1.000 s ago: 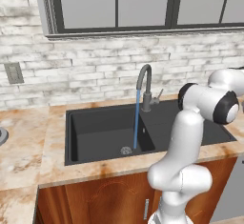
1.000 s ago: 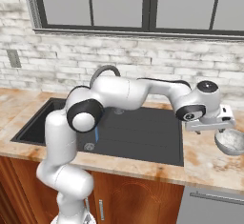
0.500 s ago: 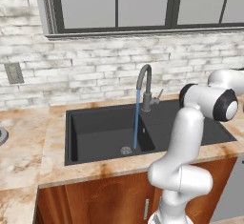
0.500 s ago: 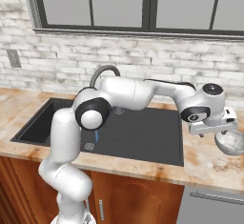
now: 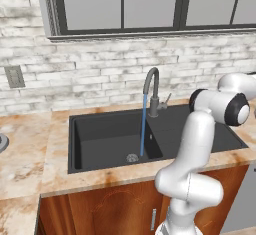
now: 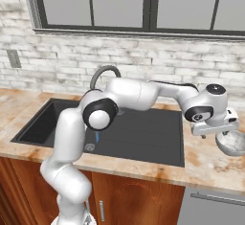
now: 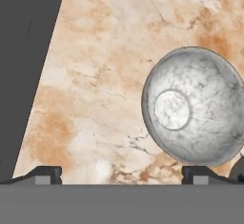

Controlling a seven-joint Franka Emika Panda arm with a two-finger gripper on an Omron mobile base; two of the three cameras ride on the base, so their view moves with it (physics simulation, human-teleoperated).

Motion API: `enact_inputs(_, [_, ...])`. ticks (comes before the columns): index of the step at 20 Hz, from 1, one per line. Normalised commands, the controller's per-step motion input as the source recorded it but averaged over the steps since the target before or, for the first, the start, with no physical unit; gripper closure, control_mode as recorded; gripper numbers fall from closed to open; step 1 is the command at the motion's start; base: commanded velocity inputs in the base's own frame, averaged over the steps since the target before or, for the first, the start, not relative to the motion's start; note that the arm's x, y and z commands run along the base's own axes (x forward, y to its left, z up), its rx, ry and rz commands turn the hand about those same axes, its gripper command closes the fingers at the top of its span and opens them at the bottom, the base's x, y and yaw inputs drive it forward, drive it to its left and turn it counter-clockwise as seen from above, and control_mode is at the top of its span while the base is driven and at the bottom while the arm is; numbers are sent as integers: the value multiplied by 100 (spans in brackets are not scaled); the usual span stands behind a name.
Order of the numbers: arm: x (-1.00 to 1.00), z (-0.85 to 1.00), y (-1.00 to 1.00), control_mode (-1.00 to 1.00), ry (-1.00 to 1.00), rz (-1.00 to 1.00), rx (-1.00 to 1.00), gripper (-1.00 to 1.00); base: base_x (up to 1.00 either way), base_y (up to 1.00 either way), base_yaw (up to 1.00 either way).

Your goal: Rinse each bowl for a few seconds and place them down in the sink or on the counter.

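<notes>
A pale grey bowl (image 7: 195, 106) with a mottled speckled inside sits upright on the marbled beige counter (image 7: 95, 85), just right of the black sink (image 7: 24, 51). My gripper (image 7: 123, 175) hangs above the counter with its fingers spread wide and nothing between them; the bowl lies off toward the right fingertip (image 7: 200, 173). From the right base camera the gripper (image 6: 214, 132) hovers right beside the bowl (image 6: 233, 142), at its left rim. The tap (image 5: 150, 90) runs a thin stream of water (image 5: 143, 129) into the deep basin (image 5: 107, 144).
A pale grey round thing (image 5: 2, 142) is cut off by the left edge on the counter (image 5: 25, 164) left of the sink. A brick wall and a window stand behind the counter. Brown cabinets (image 6: 134, 195) run below it.
My hand has shifted a little to the right and slightly down, closer to the bowl on the right counter. The bowl and the running water are unchanged.
</notes>
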Motion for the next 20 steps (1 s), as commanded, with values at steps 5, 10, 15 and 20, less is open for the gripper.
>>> enact_inputs(5, [16, -11, -10, -100, 4, 3, 0, -100, 0, 0, 0])
enact_inputs(10, [15, -11, -14, -100, 3, 3, 0, -100, 0, 0, 0])
enact_inputs(15, [13, -12, -12, -100, 3, 2, 0, -100, 0, 0, 0])
enact_inputs(20, [10, -15, -12, -100, 2, 2, 0, -100, 0, 0, 0])
